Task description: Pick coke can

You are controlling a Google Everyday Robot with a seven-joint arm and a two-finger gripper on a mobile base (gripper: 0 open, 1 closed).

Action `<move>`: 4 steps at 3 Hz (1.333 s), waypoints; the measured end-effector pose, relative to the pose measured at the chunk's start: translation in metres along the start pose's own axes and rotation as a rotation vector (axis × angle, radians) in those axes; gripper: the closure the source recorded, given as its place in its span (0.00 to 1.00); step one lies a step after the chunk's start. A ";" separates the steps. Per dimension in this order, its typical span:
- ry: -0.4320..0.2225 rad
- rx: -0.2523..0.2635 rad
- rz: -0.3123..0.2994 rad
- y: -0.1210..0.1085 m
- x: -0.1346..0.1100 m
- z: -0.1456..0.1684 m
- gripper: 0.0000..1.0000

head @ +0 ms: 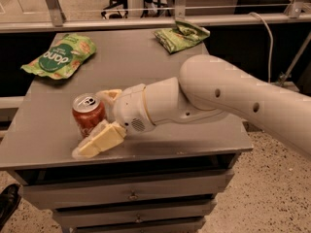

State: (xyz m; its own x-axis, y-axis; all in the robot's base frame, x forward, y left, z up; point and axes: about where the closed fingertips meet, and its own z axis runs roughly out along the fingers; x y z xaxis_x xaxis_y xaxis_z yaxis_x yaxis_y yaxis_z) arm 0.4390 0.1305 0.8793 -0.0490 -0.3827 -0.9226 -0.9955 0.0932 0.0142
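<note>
A: What sort of place was it?

B: It looked like a robotics lab or office test area. There was a grey metal cabinet [146, 76] with drawers [131, 195], a speckled hard floor [262, 188], a metal rail [146, 22] along the far edge, a cable [269, 38] hanging far right, and a chair base [114, 11] beyond the rail.

A: Was the robot in shot?

B: Yes. A white arm [233, 96] stretched across from the right. The gripper [91, 123] sat low at the near left of the top, fingers spread either side of the coke can [87, 115]. Snack bags [60, 57] lay at the far end.
</note>
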 end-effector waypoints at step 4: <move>-0.049 0.159 0.048 -0.045 0.017 -0.037 1.00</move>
State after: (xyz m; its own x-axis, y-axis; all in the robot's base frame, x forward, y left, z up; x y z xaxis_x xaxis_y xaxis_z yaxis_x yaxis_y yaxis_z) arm 0.4803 0.0860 0.8768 -0.0880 -0.3298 -0.9399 -0.9667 0.2559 0.0007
